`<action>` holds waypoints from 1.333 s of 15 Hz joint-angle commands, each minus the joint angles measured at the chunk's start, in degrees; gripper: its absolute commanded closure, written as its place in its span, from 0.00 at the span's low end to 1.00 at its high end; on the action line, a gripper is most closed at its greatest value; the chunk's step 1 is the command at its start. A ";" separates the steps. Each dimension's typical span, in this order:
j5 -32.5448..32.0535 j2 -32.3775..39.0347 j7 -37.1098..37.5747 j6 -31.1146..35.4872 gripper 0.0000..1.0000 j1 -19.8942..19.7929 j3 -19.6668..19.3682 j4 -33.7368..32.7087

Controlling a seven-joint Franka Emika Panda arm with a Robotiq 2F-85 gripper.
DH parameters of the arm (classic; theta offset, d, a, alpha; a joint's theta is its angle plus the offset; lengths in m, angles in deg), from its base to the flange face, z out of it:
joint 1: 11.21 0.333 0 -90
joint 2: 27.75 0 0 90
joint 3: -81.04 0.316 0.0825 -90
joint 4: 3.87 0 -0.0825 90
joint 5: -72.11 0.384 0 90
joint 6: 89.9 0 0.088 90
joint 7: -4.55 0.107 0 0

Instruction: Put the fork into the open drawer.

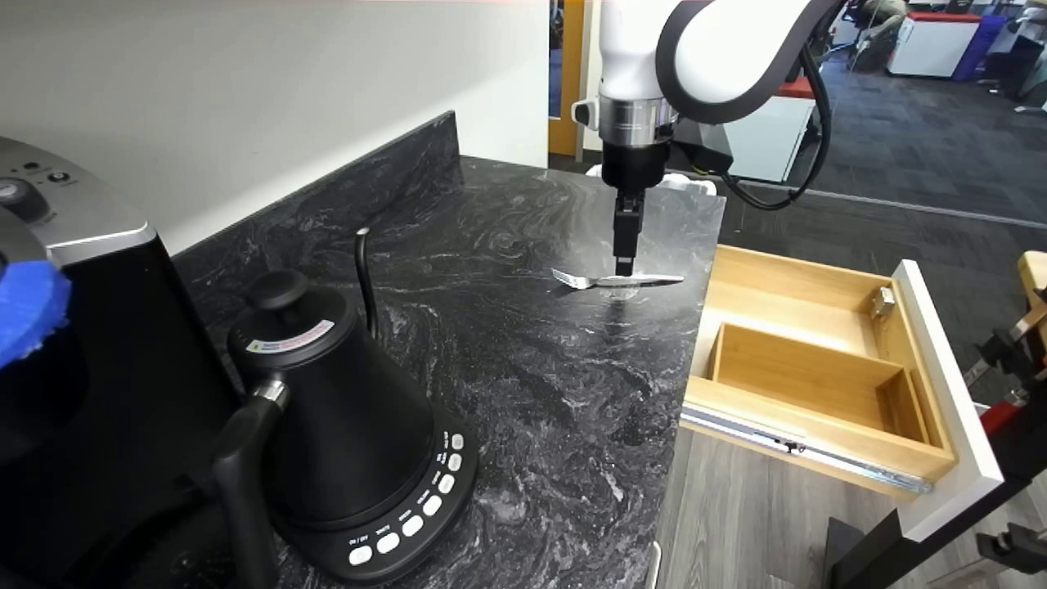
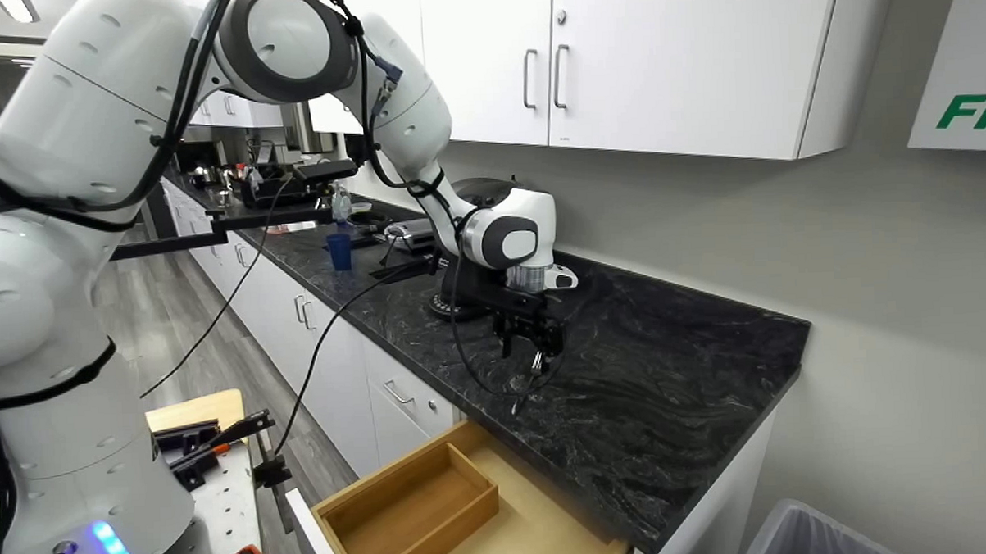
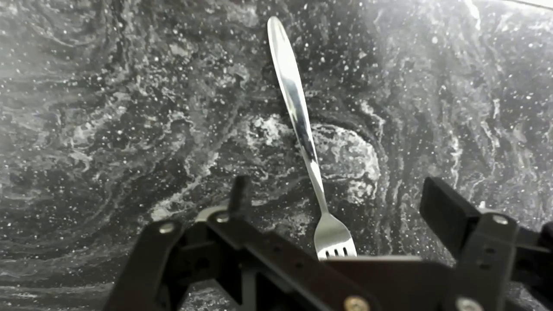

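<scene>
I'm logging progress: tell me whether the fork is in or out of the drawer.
Out: the fork lies on the dark countertop, under the open claw; the open drawer juts past the countertop's edge.

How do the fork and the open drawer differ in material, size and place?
The fork is shiny silver metal; the open drawer is mostly light wood, white-fronted. The fork is slender and much smaller than the boxy drawer. The fork lies on the dark countertop, while the drawer juts out below it. Shared: the open hand grips neither.
</scene>
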 commanded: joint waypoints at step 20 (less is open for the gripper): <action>1.11 5.50 -3.15 6.24 0.00 -2.37 2.52 -1.67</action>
